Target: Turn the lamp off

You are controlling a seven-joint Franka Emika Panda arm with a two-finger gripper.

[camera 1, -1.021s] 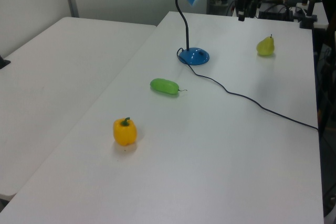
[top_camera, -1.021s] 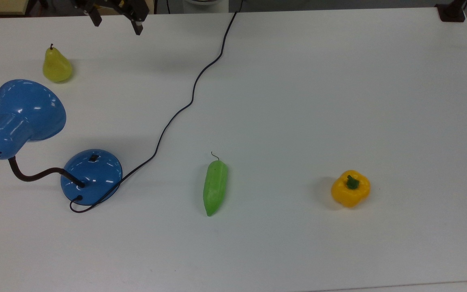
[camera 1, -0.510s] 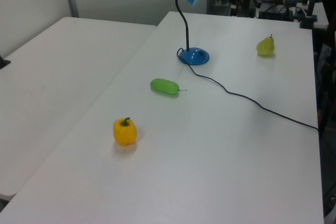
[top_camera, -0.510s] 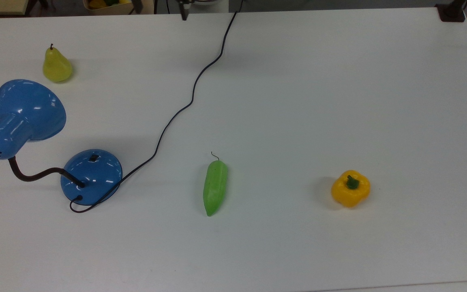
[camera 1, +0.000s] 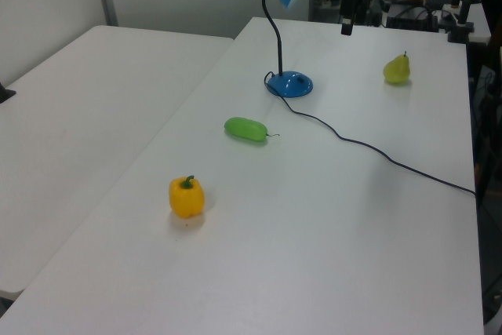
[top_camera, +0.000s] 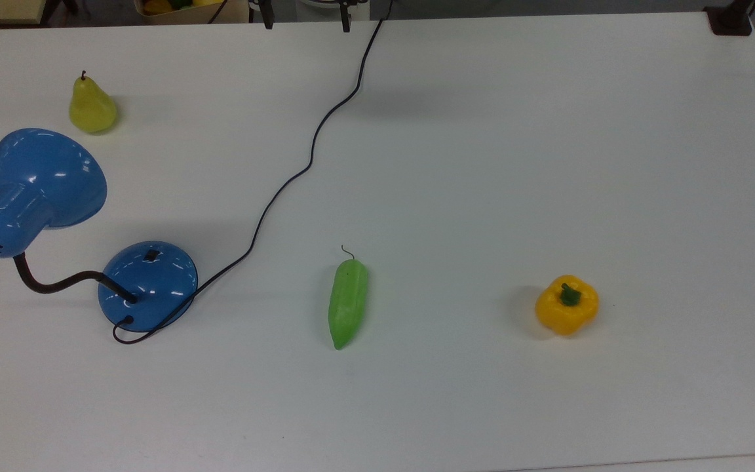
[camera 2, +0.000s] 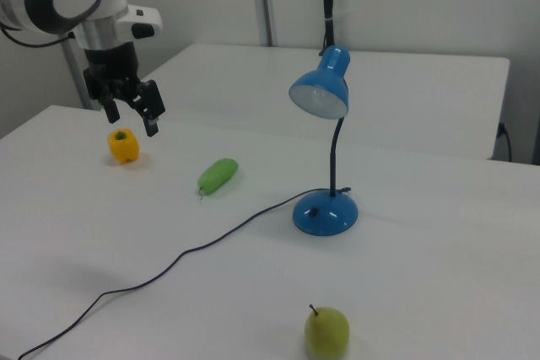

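The lamp stands at the top view's left: a glossy blue shade (top_camera: 43,177) on a black bendy neck, over a domed blue base (top_camera: 148,285) with a small black switch (top_camera: 151,255). Its black cord (top_camera: 312,151) snakes to the far edge. In the right view the shade (camera 2: 321,90) faces down over the base (camera 2: 325,212), and no glow shows beneath it. My gripper (top_camera: 307,25) hangs open and empty at the top view's upper edge, far from the lamp. In the right view the gripper (camera 2: 132,120) hovers high near the yellow pepper.
A yellow-green pear (top_camera: 91,108) sits behind the shade in the top view. A green cucumber-like vegetable (top_camera: 347,303) lies mid-table and a yellow bell pepper (top_camera: 567,305) to its right. A second white table (camera 1: 78,115) adjoins on the left view's left.
My gripper has moved rightward along the top view's upper edge, away from the pear and lamp side. Its fingers stay apart. The lamp and the other objects have not moved.
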